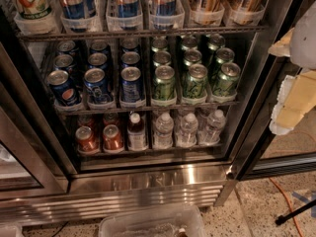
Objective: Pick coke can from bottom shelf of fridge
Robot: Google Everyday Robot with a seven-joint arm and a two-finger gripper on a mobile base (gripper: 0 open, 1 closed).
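The pale padded gripper (295,90), wide open and empty, was pictured well right of the small red aluminium coke can (112,137), whose close-packed twin (86,139) might be knocked.

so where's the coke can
Camera view, lower left: the coke can sits on the bottom shelf between another red can and a bottle; gripper at right edge.
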